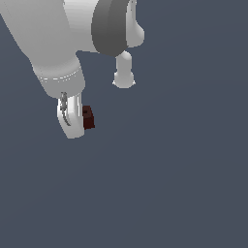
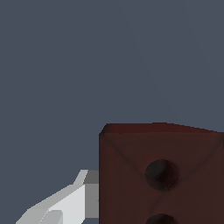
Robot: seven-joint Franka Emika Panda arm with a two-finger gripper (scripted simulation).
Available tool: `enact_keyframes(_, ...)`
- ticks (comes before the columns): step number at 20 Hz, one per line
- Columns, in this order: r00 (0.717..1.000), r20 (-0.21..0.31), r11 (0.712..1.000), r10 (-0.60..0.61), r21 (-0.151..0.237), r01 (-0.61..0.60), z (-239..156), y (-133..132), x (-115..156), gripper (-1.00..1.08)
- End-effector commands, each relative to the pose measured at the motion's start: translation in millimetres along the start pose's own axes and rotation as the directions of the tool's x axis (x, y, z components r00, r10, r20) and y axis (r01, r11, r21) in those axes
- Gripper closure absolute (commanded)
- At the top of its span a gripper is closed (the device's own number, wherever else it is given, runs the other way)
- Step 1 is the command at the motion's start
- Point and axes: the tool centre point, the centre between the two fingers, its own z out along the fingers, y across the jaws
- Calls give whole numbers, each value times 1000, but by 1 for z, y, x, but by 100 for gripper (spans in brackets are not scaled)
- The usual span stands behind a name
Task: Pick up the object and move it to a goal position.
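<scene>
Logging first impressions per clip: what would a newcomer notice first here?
The white arm fills the exterior view's upper left, against a plain grey-blue ground. At its tip a small dark red block sits against the gripper. In the wrist view the block looms large, showing dark round holes.

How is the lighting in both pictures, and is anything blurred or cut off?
Exterior view: flat, even light, no cast shadows; the block beside the gripper is small and dark. Wrist view: block fills the corner, cropped by the frame; holes visible, edges slightly soft.
</scene>
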Motion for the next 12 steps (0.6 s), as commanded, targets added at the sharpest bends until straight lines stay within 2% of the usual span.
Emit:
enact_keyframes(1, 1000, -1, 1000, -1, 1, 1, -24, 1, 11, 108)
enact_keyframes(12, 1000, 0, 1000, -3, 1, 3, -87, 2, 43, 108)
